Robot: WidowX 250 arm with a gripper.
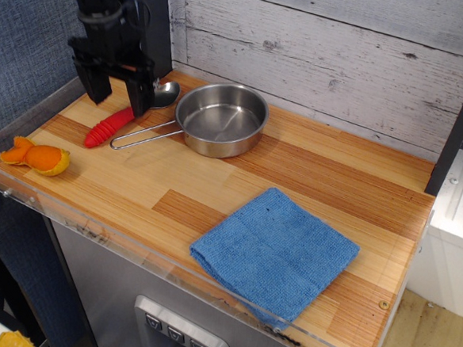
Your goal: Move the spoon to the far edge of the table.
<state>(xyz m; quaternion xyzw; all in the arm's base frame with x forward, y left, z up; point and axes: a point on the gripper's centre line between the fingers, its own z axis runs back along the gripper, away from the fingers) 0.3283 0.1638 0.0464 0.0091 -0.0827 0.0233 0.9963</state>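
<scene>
The spoon lies flat on the wooden table [310,179] at its far left, near the back wall. Its red ribbed handle [107,127] points toward the left front and its silver bowl [165,94] rests beside the steel pan. My gripper [119,96] hangs just above the spoon's middle. Its two black fingers are spread apart and hold nothing. The spoon's neck is partly hidden behind the right finger [140,96].
A steel pan [221,118] with a thin wire handle [143,135] stands right of the spoon. An orange toy [36,157] lies at the left front. A blue cloth [275,253] lies at the right front. A white plank wall [327,53] runs behind the table.
</scene>
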